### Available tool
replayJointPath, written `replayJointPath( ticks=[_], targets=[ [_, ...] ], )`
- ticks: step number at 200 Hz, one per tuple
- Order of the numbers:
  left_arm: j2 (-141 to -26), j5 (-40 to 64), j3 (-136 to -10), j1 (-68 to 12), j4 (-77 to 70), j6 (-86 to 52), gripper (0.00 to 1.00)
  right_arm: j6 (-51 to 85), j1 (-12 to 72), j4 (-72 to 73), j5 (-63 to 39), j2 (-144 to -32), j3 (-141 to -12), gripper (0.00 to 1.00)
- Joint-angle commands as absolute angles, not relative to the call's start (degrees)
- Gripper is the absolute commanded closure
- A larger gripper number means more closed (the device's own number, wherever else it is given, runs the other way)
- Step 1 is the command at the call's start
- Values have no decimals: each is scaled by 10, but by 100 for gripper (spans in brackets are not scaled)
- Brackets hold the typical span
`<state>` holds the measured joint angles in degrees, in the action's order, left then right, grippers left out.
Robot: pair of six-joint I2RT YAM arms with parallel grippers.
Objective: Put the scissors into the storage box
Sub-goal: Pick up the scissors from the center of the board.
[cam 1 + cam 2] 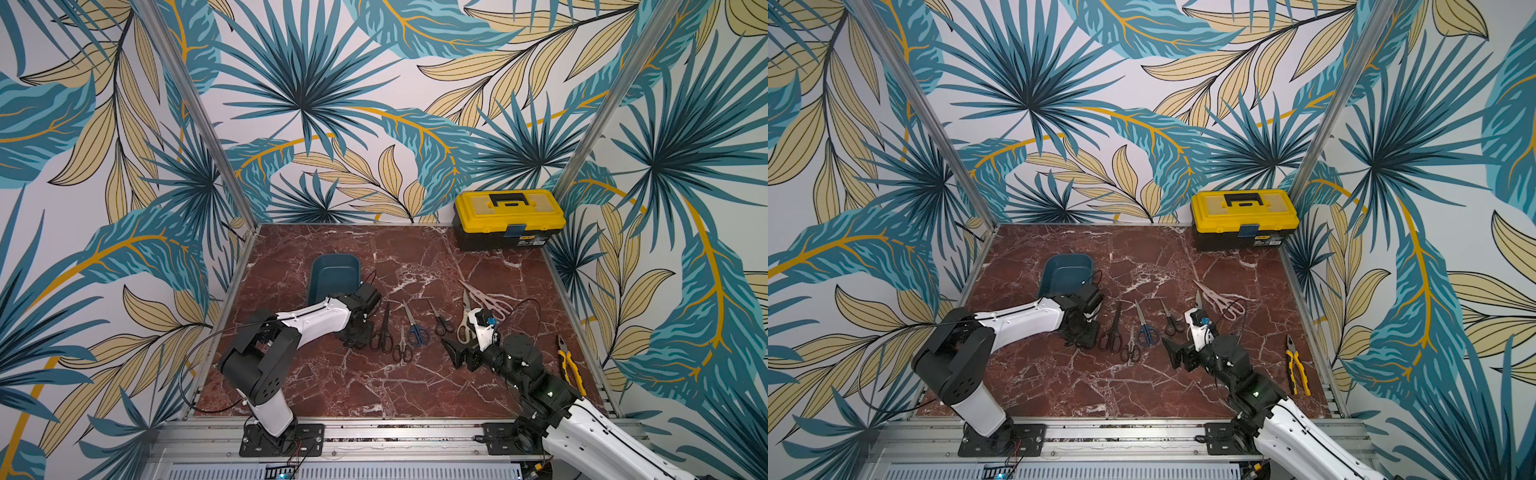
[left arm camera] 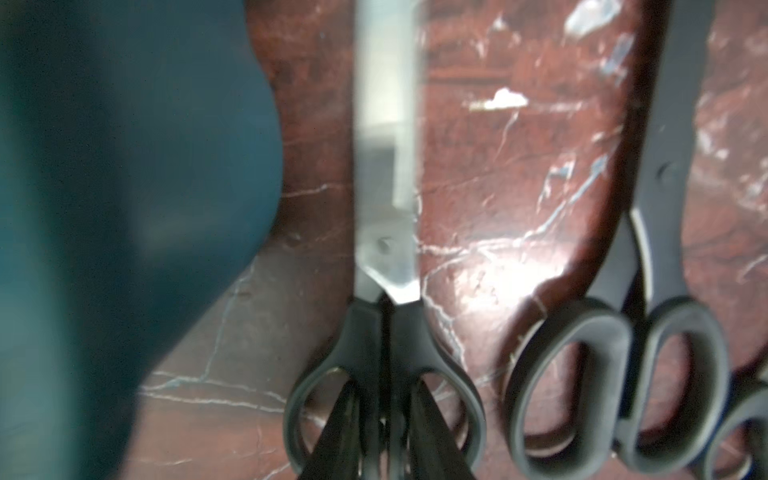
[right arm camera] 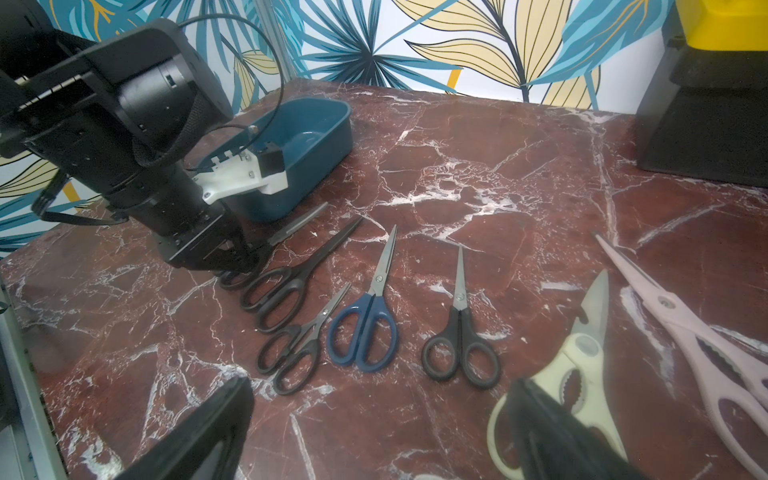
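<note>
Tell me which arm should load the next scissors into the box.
Left. The left gripper pinches the handle of black scissors beside the box; the right gripper is open, empty and farther from it.

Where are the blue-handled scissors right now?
In both top views the blue-handled scissors lie flat on the marble table, between a slim black pair on its left and a small black pair on its right.
</note>
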<state>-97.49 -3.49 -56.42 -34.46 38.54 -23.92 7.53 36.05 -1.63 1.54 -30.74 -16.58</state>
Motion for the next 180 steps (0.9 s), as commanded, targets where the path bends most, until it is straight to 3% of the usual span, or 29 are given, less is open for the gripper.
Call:
replayJointPath(
  ticks=[1,26,48,108,180],
  targets=[
    [-996,-38,-565,-349,394,-242,83,83,363,-16,23,-302,-156,0],
    [-982,-48,-577,-369,404,-238,85,83,364,-14,23,-302,-155,0],
    [-981,-47,-618,-386,436,-243,100,84,364,-15,24,-303,-155,0],
    [-947,-100,-748,-407,488,-243,100,82,363,-12,22,-314,-158,0],
    [-915,-101,-769,-233,487,-164,100,72,364,4,-5,-343,-161,0]
  ],
)
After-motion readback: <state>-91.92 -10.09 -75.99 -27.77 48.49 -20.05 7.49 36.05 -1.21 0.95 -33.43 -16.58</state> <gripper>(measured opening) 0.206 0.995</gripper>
